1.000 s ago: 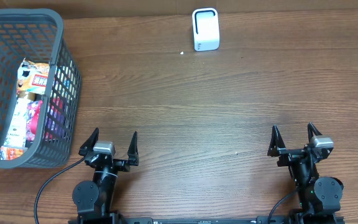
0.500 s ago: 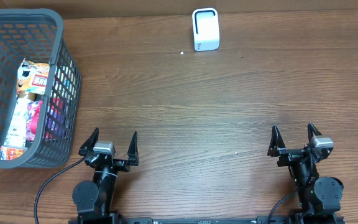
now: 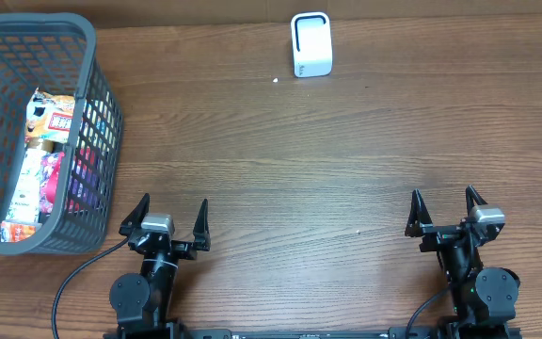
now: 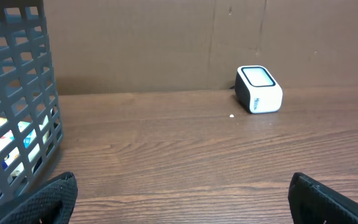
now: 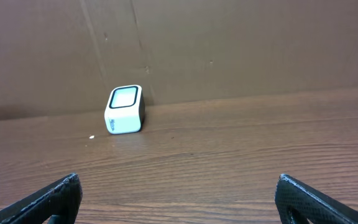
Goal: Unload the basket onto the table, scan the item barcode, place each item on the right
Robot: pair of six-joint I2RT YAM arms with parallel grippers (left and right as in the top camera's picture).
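Far left of the overhead frame: grey lattice basket [image 3: 95,89], standing on the brown wood-grain bench [image 3: 327,160] and cut off by the left edge. Inside, against its right wall: a heap of packets [image 3: 50,127], glossy wrappers in white, orange, red and pink, with red lettering on the top one. Too small to pick out any barcode. Seen again through the mesh at the left edge of the left wrist view as patches of yellow, blue and red.

Lower left, just right of the basket's near corner: left fingers [image 3: 137,212], black, spread wide, gripping nothing, touching neither basket nor packets. Thin black cable [image 3: 73,278] curving away beside that arm.

Top centre, well apart from both arms: scanner [image 3: 310,44], a small white box with rounded corners and a dark-rimmed pale window, upright at the far edge of the bench. Small white speck [image 3: 276,80] just to its lower left. Plain cardboard wall [image 4: 135,43] right behind the scanner in both wrist views.

Lower right: right fingers [image 3: 414,212], black, likewise spread wide and holding nothing, bare bench between them.
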